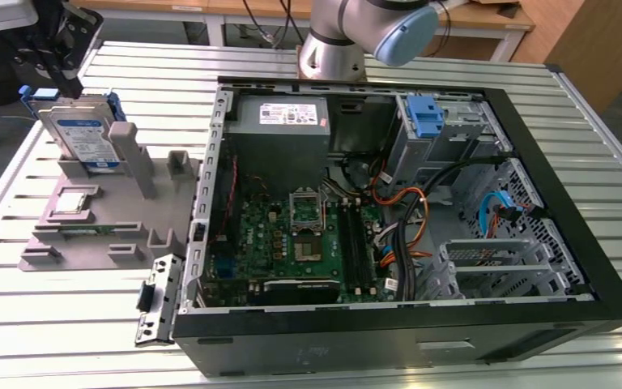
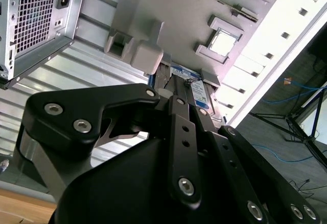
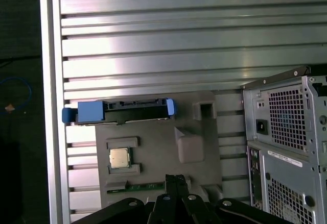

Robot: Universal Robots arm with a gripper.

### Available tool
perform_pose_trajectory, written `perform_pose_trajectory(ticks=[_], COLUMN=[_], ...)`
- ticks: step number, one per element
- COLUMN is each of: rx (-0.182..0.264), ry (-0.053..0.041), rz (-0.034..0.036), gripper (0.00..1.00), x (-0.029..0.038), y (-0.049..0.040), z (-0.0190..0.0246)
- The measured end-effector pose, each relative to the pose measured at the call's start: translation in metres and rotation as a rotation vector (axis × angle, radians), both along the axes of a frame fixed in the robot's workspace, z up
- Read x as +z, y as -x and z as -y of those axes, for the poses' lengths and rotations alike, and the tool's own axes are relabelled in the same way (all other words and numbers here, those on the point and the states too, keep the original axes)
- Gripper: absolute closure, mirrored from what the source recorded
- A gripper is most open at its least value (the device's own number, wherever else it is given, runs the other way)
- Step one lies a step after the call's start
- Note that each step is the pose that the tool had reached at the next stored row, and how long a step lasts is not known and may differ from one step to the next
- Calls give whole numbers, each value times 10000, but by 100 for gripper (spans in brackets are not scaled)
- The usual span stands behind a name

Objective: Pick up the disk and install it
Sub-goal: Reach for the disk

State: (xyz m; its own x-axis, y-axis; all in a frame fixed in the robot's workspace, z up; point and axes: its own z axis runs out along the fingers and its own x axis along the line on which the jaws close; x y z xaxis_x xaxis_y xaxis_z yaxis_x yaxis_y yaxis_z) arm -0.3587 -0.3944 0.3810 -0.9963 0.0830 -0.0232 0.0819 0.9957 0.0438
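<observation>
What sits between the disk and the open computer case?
In the exterior view, a grey holder's upright posts stand between the disk and the computer case. The first wrist view shows the same.

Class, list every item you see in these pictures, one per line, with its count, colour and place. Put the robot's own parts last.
disk: one, silver with blue rails, upright in the holder
holder: one, grey, on the table at the exterior view's left
chip: one, silver, seated in the holder
memory stick: one, green, lying in the holder
computer case: one, black, open, at the exterior view's right
power supply: one, grey, inside the case
circuit board: one, green, on the case floor
bracket: one, blue, inside the case
metal latch: one, silver, beside the case
table: one, silver, slatted, under everything
robot arm: one, grey and blue, behind the case
claw: one, black, above the disk
</observation>
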Motion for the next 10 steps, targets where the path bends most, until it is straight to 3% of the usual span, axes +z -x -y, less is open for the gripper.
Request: perform_pose_trajectory(ticks=[6,10], rx=[-26,-40], ry=[29,48], rz=[0,1], gripper=[90,90], x=[-38,-68], y=[52,132], z=[-120,-202])
